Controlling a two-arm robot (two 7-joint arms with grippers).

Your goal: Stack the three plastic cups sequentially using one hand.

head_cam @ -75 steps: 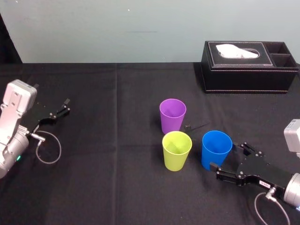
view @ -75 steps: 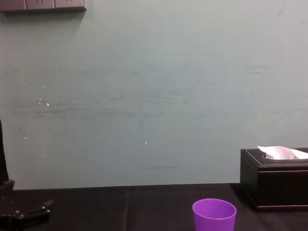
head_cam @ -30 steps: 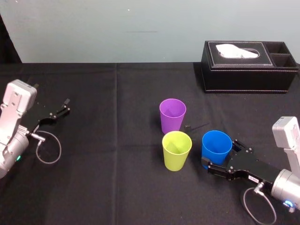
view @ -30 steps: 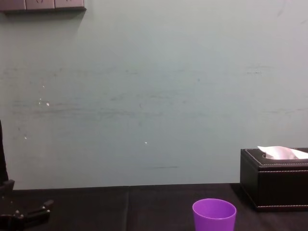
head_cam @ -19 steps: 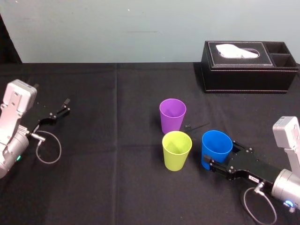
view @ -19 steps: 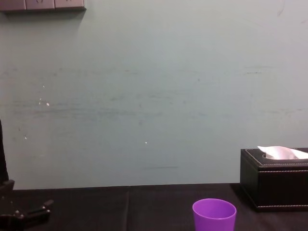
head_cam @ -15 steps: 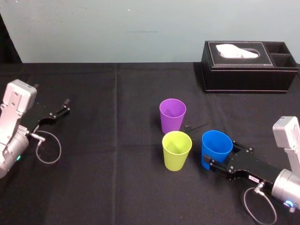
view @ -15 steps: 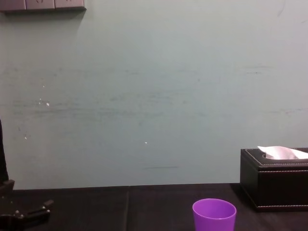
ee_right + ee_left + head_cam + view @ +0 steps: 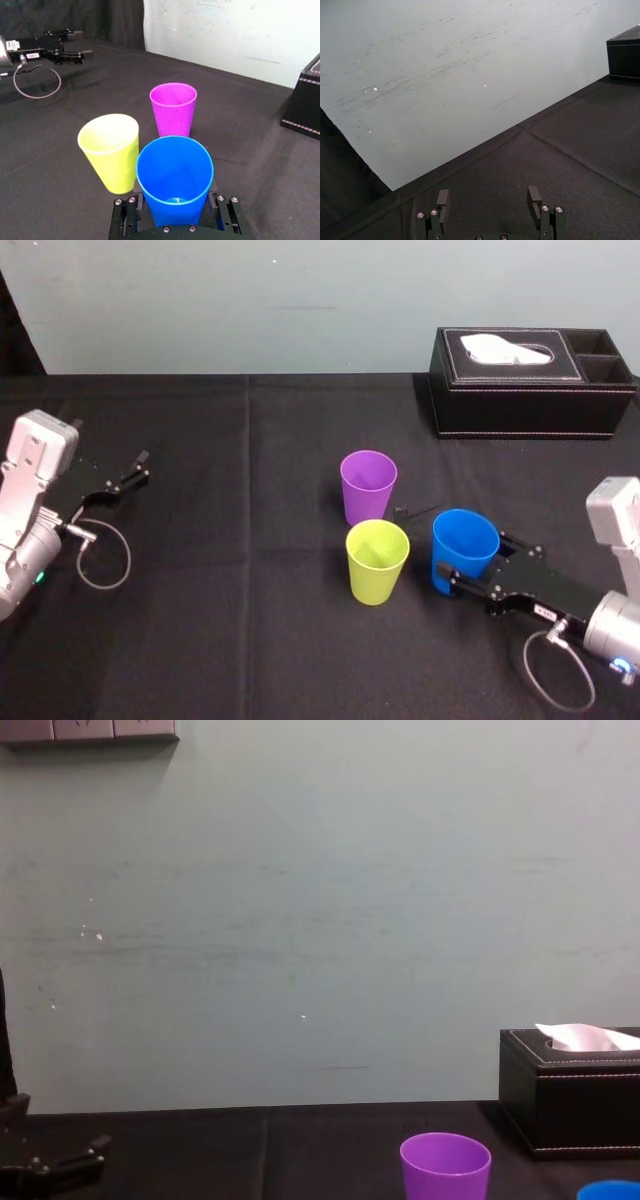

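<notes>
Right gripper (image 9: 476, 568) clamped shut on blue cup (image 9: 465, 548), around the middle of its wall. Cup upright, just right of yellow-green cup (image 9: 377, 560); purple cup (image 9: 368, 485) close behind that one. Left gripper (image 9: 140, 466) parked far left over black bench (image 9: 250, 640) – fingers spread, holding nothing. Black tissue box (image 9: 530, 385) back right.

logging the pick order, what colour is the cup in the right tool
Blue. The cup sits in the right tool, clearest in the right wrist view.
</notes>
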